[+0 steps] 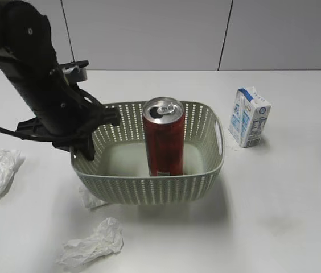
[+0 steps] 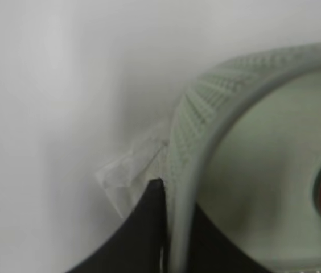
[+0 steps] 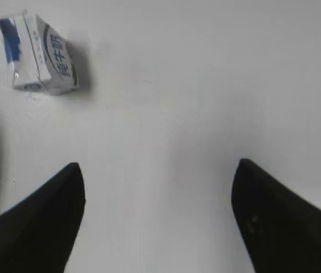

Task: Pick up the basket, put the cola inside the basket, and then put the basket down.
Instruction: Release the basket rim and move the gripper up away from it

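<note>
While clamped on the pale sage-green perforated plastic basket (image 1: 155,165) rim with the tall red cola can (image 1: 163,139) upright inside, left gripper (image 2: 175,227) best lowered level; right gripper (image 3: 157,222) wide open, empty.

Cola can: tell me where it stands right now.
The cola stands upright inside the basket, mid-table in the exterior view, with the left gripper on the basket's left rim and the milk carton to its right.

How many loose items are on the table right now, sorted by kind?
Basket: 1
Cola can, standing inside the basket: 1
Milk carton: 1
Crumpled tissue wads: 3, one at far left, one in front, one partly under the basket's left corner
Total: 6
</note>
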Controlling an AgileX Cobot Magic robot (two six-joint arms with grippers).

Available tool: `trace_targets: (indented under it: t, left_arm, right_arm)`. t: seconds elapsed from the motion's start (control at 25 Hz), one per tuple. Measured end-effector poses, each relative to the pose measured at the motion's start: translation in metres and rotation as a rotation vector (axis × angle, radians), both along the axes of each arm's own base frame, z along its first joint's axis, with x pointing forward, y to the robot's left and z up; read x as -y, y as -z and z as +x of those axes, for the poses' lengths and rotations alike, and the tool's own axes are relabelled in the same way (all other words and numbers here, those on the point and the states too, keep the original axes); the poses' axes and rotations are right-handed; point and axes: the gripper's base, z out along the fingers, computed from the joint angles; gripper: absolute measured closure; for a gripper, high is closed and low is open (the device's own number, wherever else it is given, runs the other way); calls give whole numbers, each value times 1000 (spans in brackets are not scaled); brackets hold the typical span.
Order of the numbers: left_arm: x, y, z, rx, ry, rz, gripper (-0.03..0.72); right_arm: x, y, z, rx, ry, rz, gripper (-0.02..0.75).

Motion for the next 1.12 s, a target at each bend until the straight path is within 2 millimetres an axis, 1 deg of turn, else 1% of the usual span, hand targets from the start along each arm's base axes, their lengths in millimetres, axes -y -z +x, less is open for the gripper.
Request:
trace_targets:
  t: [0.08, 0.2, 0.32, 0.4, 0.56, 0.72, 0.84, 0.92, 1.0, 1.12]
  left_arm:
    - [5, -1, 9, -5, -2, -2, 690]
    - [13, 4, 24, -25, 4, 9, 690]
    - [21, 9, 39, -24, 11, 13, 690]
    - [26, 10, 48, -12, 12, 7, 690]
    - [31, 21, 57, -18, 11, 11, 690]
    - [32, 35, 59, -46, 11, 27, 690]
    - [33, 41, 60, -51, 9, 31, 676]
    - [34, 41, 61, -40, 5, 24, 622]
    - [34, 40, 62, -33, -1, 15, 545]
    - [35, 40, 62, -31, -3, 10, 344]
  right_arm:
    - [4, -2, -21, 1, 2, -3, 134]
    - [6, -7, -57, 45, -3, -3, 140]
    - [9, -9, -97, 101, -3, 0, 143]
    - [10, -7, -125, 144, -3, 2, 143]
    - [13, 5, -177, 252, -3, 8, 144]
    - [16, 25, -220, 349, -2, 14, 144]
    - [17, 42, -245, 398, -2, 16, 144]
    - [18, 54, -259, 420, -2, 18, 145]
    - [19, 66, -272, 449, -2, 19, 146]
    - [19, 81, -287, 490, -3, 21, 148]
